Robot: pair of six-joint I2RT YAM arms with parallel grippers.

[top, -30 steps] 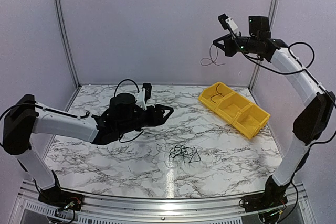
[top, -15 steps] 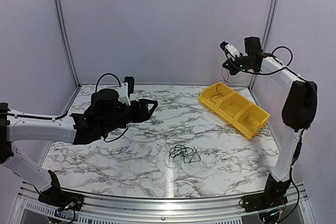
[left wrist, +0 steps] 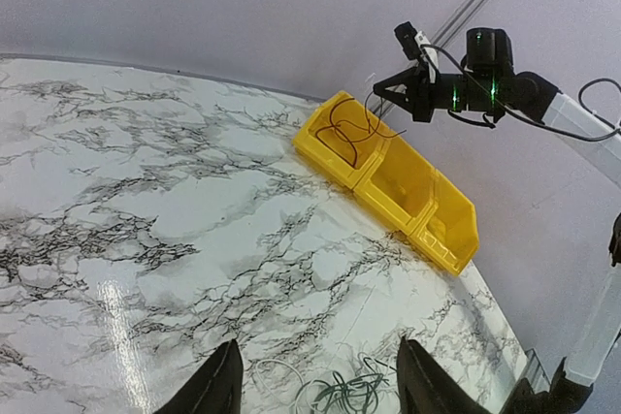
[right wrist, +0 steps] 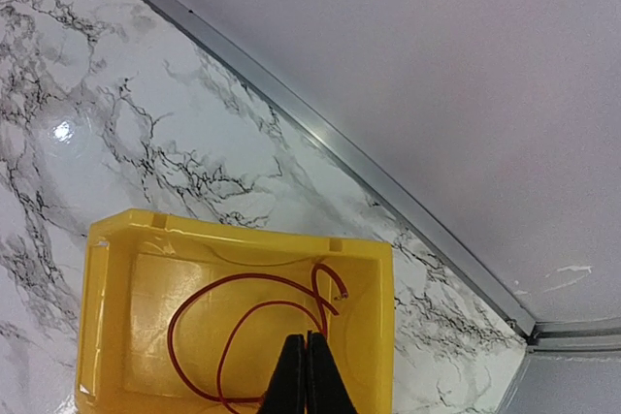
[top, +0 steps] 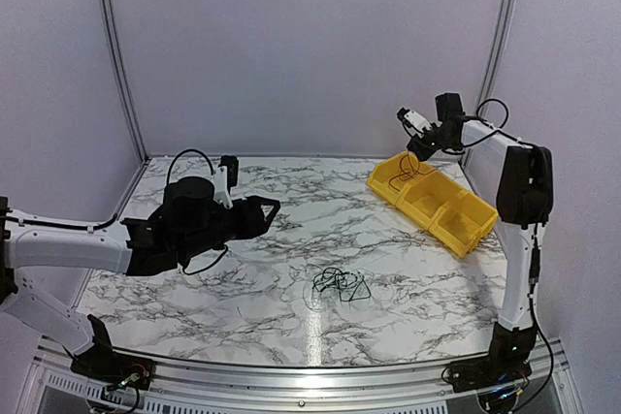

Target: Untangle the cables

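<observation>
Left gripper empty, jaws apart, hovering well above worktop left of centre, pointing right. We see cable tangle lying on worktop near front edge, to right of and nearer than left gripper, spread roughly left to right; we judge left gripper closer one. Further back, yellow bin, three compartments: farthest holds one cable, with second being lowered in, other two look empty. Right gripper above far compartment, fingers pressed together, seemingly pinching second cable.
</observation>
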